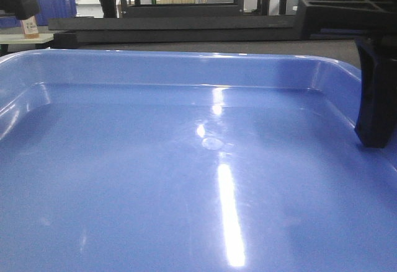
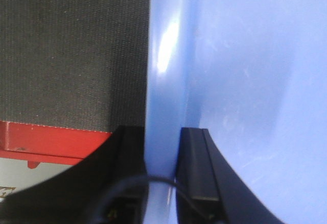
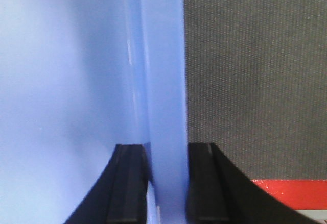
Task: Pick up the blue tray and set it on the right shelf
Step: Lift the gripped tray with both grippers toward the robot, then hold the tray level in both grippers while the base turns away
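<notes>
Two grippers on the blue tray point(image 1: 186, 179), one per side wall. The left gripper point(image 2: 162, 145) is clamped on the tray's left rim, with one finger point(image 2: 127, 152) outside over the worktop point(image 2: 71, 50) and the other inside against the sloped wall. The dark felt worktop runs just beside that rim, with a red edge strip point(image 2: 51, 140) at its near end.

Front view: the tray fills the lower frame, glossy floor with light streaks. Beyond its far rim are deep blue bins point(image 1: 56, 2) and a small orange-labelled bottle point(image 1: 29, 27) at far left, then black frames point(image 1: 180, 8) across the back.

The right gripper point(image 3: 166, 152) is clamped on the right rim, inner finger on the tray side and outer finger over the felt. Cannot tell if the tray rests on the worktop or is lifted.
</notes>
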Robot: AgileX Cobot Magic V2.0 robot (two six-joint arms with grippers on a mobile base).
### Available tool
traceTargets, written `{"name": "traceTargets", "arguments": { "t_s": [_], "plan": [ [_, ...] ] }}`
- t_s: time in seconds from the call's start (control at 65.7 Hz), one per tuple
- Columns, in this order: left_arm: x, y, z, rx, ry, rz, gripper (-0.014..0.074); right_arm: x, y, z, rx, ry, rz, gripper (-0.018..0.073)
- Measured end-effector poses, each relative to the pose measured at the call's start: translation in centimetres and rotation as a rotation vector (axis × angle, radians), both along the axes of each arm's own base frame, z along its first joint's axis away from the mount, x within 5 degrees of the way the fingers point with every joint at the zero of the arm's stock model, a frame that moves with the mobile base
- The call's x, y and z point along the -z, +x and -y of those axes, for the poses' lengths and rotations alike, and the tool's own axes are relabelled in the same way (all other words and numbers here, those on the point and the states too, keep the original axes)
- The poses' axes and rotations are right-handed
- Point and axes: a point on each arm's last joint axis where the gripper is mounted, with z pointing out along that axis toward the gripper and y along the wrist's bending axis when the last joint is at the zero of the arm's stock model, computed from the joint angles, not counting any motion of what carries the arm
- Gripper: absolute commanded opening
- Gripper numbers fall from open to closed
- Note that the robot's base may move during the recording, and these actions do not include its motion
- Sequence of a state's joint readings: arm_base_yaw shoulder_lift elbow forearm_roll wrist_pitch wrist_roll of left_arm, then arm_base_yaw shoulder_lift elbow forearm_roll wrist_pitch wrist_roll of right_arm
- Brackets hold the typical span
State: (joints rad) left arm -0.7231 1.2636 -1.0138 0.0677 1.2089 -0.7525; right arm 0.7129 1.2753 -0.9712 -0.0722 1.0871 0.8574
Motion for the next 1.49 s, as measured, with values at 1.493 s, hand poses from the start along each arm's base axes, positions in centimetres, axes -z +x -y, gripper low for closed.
{"name": "traceTargets", "arguments": {
  "t_s": [1.493],
  "plan": [
    [0.01,-0.05,-0.04,-0.002,0.004,-0.005,-0.0048,-0.01,0.01,-0.02,-0.001,0.001,0.002,0.0224]
  ]
}}
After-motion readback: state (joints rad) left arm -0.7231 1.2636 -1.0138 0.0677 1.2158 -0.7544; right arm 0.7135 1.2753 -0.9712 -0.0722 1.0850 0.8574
